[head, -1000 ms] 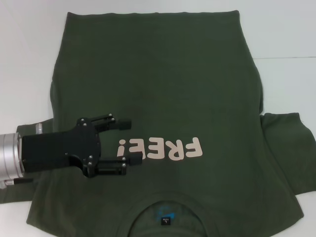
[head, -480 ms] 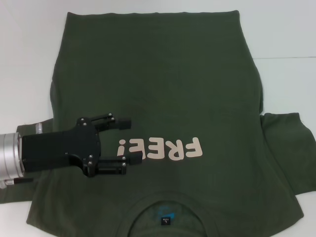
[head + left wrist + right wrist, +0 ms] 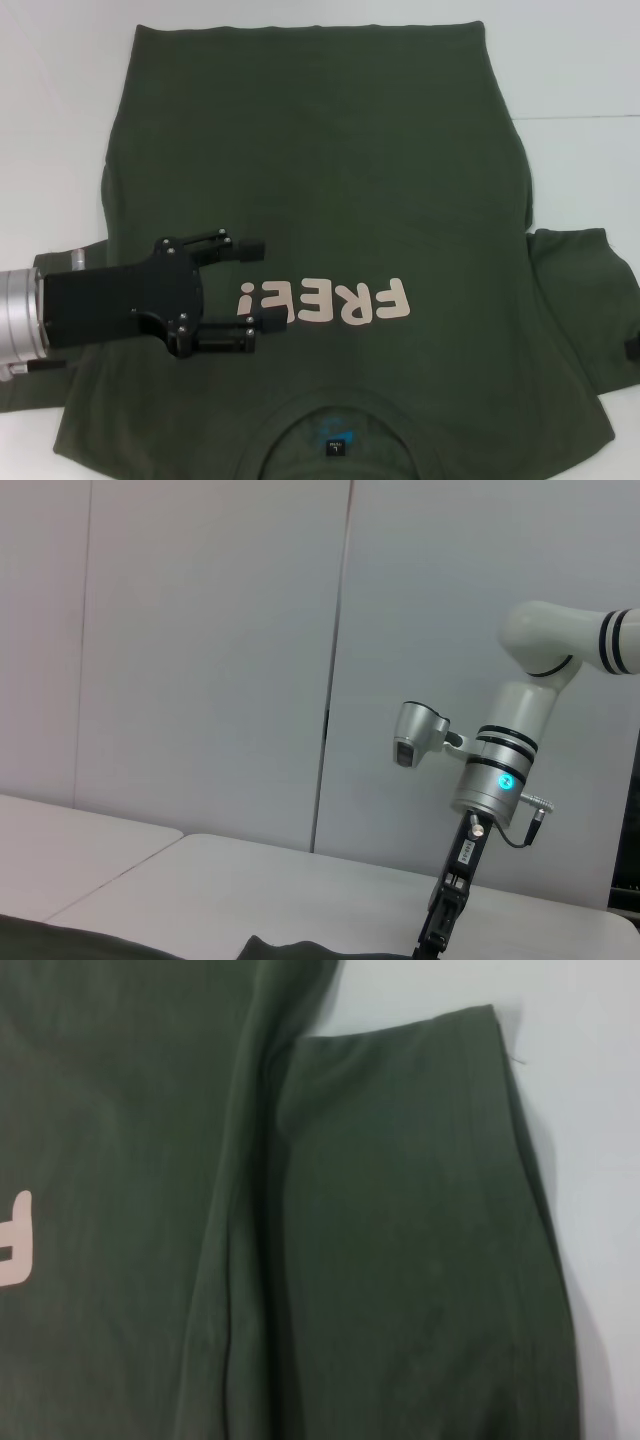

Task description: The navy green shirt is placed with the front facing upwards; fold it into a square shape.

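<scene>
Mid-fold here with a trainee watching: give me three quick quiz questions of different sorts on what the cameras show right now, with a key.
1. True or false: the left gripper is shut on a sleeve.
2. Which way up is the shirt? A) print up B) plain back up C) bunched in a heap
3. Fill in: in the head view the neck label lies at the ___ edge of the shirt, toward the robot.

Key
1. False: its jaws are open, over the chest beside the print.
2. A.
3. Near. The right gripper is low by the right sleeve.
</scene>
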{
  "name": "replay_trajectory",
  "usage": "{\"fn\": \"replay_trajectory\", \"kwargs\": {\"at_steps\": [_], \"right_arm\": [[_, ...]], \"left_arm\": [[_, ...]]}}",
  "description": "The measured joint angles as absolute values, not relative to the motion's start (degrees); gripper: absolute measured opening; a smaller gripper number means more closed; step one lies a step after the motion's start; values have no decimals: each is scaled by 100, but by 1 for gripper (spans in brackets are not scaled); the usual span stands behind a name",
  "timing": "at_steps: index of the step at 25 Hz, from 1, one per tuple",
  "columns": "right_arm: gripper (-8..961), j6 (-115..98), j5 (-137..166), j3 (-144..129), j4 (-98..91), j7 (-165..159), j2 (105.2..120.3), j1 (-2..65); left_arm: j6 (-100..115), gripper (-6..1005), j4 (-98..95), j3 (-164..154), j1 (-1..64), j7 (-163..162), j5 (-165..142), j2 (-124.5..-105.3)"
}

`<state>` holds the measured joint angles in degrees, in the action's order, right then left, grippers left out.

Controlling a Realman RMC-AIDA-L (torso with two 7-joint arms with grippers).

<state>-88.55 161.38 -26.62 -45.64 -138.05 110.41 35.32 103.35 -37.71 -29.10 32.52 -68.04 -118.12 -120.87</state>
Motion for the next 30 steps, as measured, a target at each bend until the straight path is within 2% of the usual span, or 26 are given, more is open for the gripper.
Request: {"fn": "replay_trajectory", "kwargs": {"at_steps": [6,20,25,30], "right_arm": [[894,-8813,16126,-2666,-4471,-13782,11033,3563],[727,-8845,16144,-2677,-4428,-13746,11089,3601],[482,-8843,16144,-2676,-4434,-13744,11093,3608],[352,-8833,16144,-2701,-4438,-13680,11123,3618]], "left_arm": [[10331,862,-3770,-2910,3245,-6781,-11812,-12085],[10317,861,-3761,-2909,3243,-6748,-11812,-12089],[10318,861,-3761,-2909,3243,-6743,-11812,-12092],[10319,861,-3757,-2909,3243,-6741,-11812,-12094]]}}
